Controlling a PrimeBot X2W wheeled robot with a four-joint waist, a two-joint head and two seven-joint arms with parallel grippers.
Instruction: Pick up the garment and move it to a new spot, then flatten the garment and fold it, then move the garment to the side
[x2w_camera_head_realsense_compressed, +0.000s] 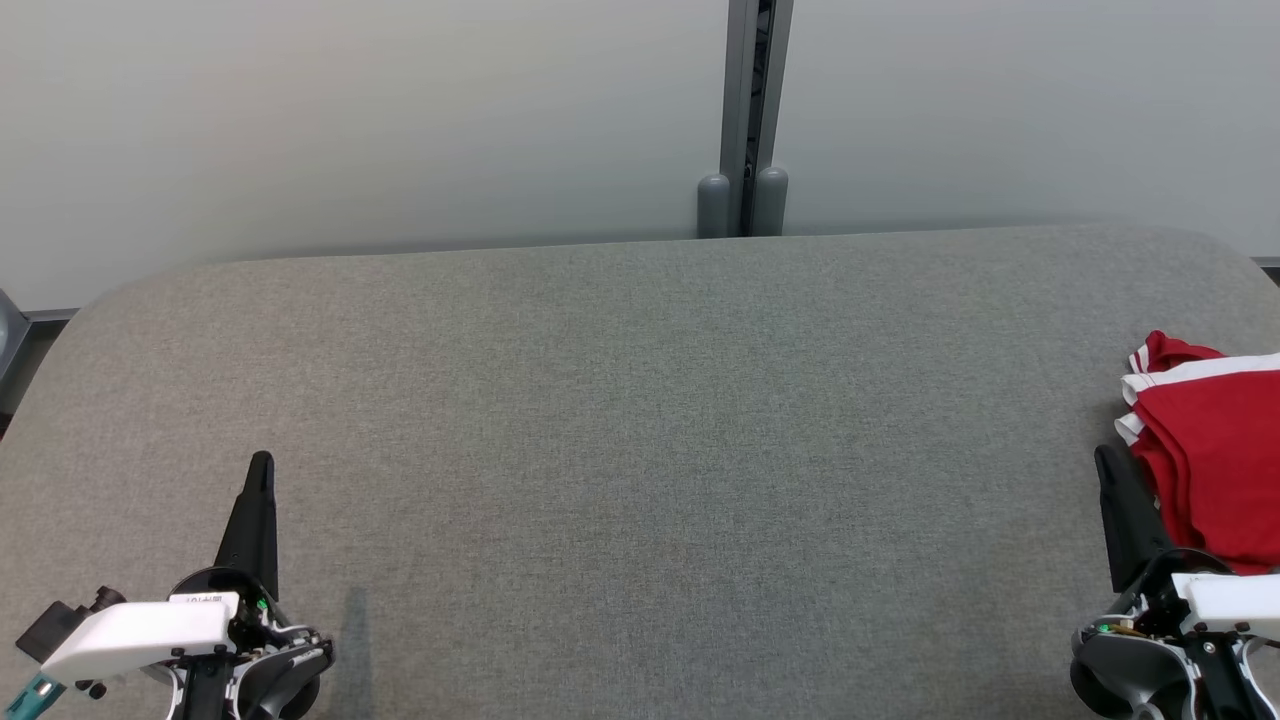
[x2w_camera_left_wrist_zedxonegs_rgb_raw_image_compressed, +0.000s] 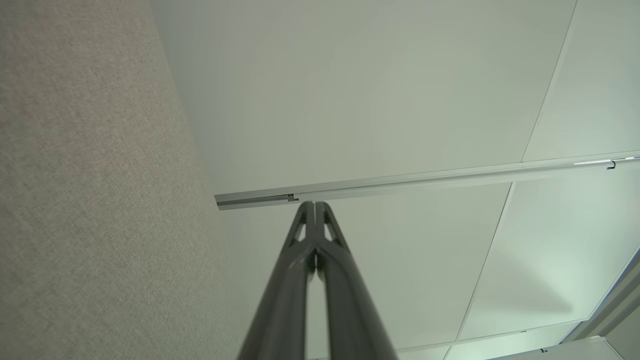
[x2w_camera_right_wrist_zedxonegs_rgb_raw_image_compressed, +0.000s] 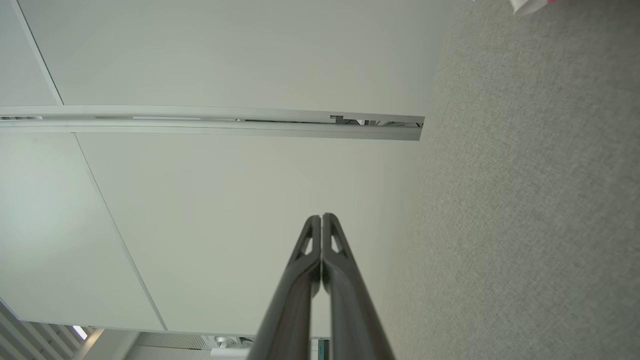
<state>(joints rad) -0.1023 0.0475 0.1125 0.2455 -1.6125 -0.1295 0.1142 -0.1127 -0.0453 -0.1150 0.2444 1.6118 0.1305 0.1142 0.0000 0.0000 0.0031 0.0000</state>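
While both arms sit low at the near edge of the table (x2w_camera_head_realsense_compressed: 640, 420), neither is carrying anything.

Left gripper (x2w_camera_head_realsense_compressed: 262, 460): two long dark fingers pressed together into one tapered blade, tips meeting, nothing between them. The left wrist view agrees: the fingers (x2w_camera_left_wrist_zedxonegs_rgb_raw_image_compressed: 287, 290) are glossy black plastic, touching at the tips, with small triangular cut-outs just below. A white boxy housing (x2w_camera_head_realsense_compressed: 140, 630) sits at the wrist.

Right gripper (x2w_camera_head_realsense_compressed: 1105, 455): same state, closed flat on nothing. In the right wrist view its fingers (x2w_camera_right_wrist_zedxonegs_rgb_raw_image_compressed: 292, 300) run side by side with only a hairline seam.

Garment (x2w_camera_head_realsense_compressed: 1215, 450): smooth red fabric with white stripe bands along the edges, folded into a stack of soft layers. It lies on the table's far right and is cut off by the frame edge. It sits just beside the right gripper's fingers, on their outer side (contact or a gap, cannot tell from this angle).

Table top is matte grey woven upholstery with a fine felt-like grain and rounded far corners. Behind it are pale smooth wall panels, split by a grey metal post (x2w_camera_head_realsense_compressed: 745, 100) with two rounded caps at its foot. Both wrist views show a slotted metal rail (x2w_camera_left_wrist_zedxonegs_rgb_raw_image_compressed: 400, 182) across the panels.
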